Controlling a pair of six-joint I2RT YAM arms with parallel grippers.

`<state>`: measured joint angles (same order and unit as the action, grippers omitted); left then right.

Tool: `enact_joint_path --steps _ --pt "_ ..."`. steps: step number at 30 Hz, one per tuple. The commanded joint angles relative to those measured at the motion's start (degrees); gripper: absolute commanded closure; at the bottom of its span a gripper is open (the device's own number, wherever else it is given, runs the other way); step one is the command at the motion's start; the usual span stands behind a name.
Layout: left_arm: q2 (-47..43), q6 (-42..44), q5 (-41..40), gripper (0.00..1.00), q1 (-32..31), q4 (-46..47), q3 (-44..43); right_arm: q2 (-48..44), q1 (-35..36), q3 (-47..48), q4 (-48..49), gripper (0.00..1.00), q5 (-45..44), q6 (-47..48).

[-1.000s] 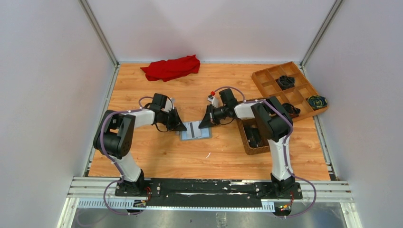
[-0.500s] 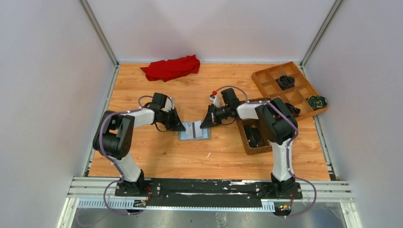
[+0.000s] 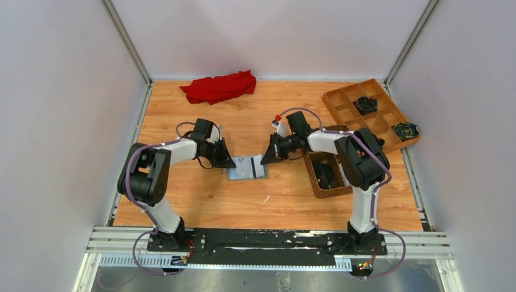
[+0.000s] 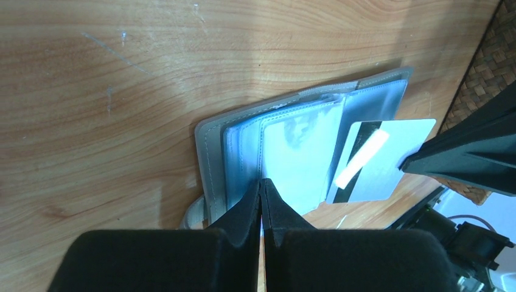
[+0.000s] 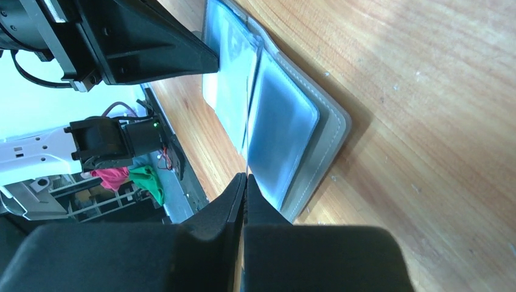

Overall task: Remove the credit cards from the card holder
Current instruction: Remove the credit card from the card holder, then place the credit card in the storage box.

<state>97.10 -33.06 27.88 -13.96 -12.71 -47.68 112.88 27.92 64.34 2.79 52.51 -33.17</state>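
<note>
Left wrist: right tool (image 4: 407,163) pinching pale card (image 4: 380,159), striped face | left tool (image 4: 261,185) pressed together

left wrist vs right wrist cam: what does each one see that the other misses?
Left wrist only: the face of the pale card, black stripe showing, fully out of the card holder, pinched at its edge by the right gripper; a woven basket corner. Right wrist only: more of the left arm. Both: the open card holder on the wooden table, the left gripper shut, tip on it.
</note>
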Motion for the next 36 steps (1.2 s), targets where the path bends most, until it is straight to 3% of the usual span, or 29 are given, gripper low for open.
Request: enact_joint_path --steps 1,19,26,36 --pt "0.1 3.0 -7.5 1.0 0.6 -5.4 1.5 -2.7 -1.0 0.8 -5.5 1.0 -2.1 3.1" --pt "-7.8 2.6 -6.5 0.98 0.5 -8.6 -1.2 -11.5 -3.1 3.0 -12.4 1.0 -3.3 6.5" --pt "-11.7 2.7 -6.5 0.93 0.5 -10.1 -2.9 -20.2 -11.8 0.7 -18.2 1.0 -4.2 10.6" --pt "-15.7 2.4 -6.4 0.91 0.5 -11.7 -5.4 -36.1 -27.4 -0.2 -38.5 1.0 -15.9 20.5"
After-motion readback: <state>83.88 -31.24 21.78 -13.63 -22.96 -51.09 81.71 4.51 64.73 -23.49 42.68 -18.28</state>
